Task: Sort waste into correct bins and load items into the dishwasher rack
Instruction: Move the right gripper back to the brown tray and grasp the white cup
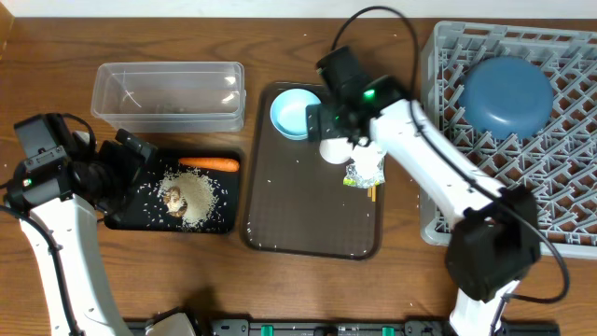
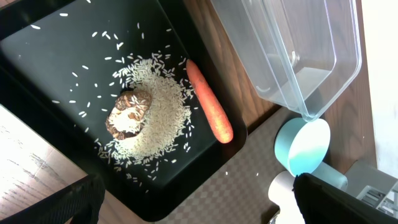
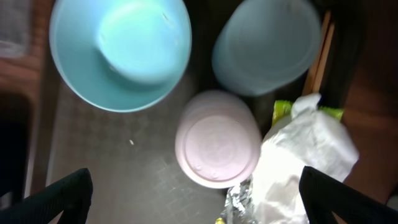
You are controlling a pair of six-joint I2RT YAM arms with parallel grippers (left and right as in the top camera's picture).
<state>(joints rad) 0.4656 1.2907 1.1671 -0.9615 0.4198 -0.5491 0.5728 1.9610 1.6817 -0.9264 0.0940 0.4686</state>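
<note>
The white cup (image 3: 217, 140) is sitting upside down on the brown serving tray (image 1: 312, 224), just beside the crumpled wrapper (image 3: 305, 155) and near the small pale blue bowl (image 3: 121, 53), pale blue cup (image 3: 267, 50) and chopsticks (image 3: 320, 56), with the right jaws hanging spread wide and empty above it. The dark blue bowl (image 1: 508, 93) is resting in the grey dishwasher rack (image 1: 569, 187), and the left jaws are hovering released at the edge of the black tray (image 2: 25, 68) holding the carrot (image 2: 210, 111), brown lump (image 2: 129, 113) and rice (image 2: 161, 118), beside the clear tub (image 2: 311, 56).
</note>
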